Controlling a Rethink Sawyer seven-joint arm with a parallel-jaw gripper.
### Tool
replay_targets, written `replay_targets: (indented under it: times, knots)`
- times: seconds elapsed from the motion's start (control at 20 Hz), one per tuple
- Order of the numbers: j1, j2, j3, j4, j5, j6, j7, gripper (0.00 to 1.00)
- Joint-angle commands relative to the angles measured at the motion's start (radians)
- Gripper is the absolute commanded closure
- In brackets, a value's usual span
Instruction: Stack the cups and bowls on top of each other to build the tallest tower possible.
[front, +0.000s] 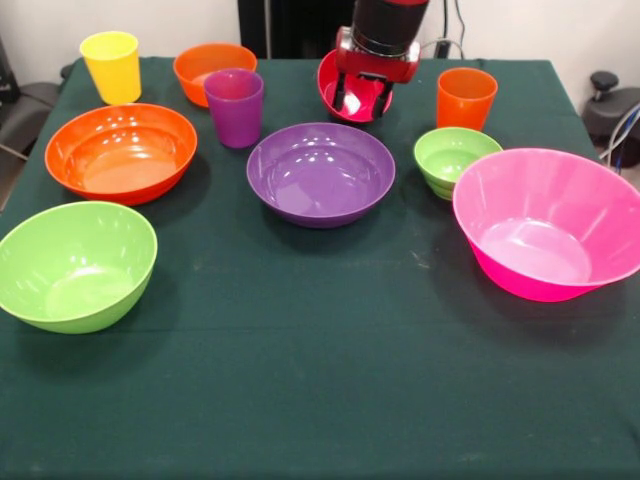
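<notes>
My gripper (362, 100) hangs at the far middle of the table, in front of the small red-magenta bowl (333, 88), which is tilted with its opening facing the camera. To its left are the purple cup (234, 105), the small orange bowl (205, 62) and the yellow cup (110, 65). On the right stand the orange cup (466, 97) and the small green bowl (455, 155). The larger bowls sit nearer: orange (120, 150), purple (320, 172), lime green (75, 262) and huge pink (550, 220). No tower shows; nothing is nested in anything else.
A dark green cloth (320, 380) covers the table. The pink bowl overhangs the picture's right edge. A black chair part (610, 100) stands beyond the table's right corner.
</notes>
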Motion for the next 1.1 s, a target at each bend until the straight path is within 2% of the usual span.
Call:
replay_targets:
  times: [0.05, 0.4, 0.75, 1.1]
  knots:
    - [-0.018, 0.031, 0.107, -0.067, -0.046, -0.077, 0.093, 0.0]
    - [-0.02, 0.017, 0.114, -0.044, -0.044, -0.084, 0.102, 0.0]
    - [-0.024, -0.157, 0.13, 0.071, -0.021, 0.06, 0.098, 0.0]
    - [-0.02, -0.147, 0.127, 0.081, -0.022, 0.032, 0.108, 0.0]
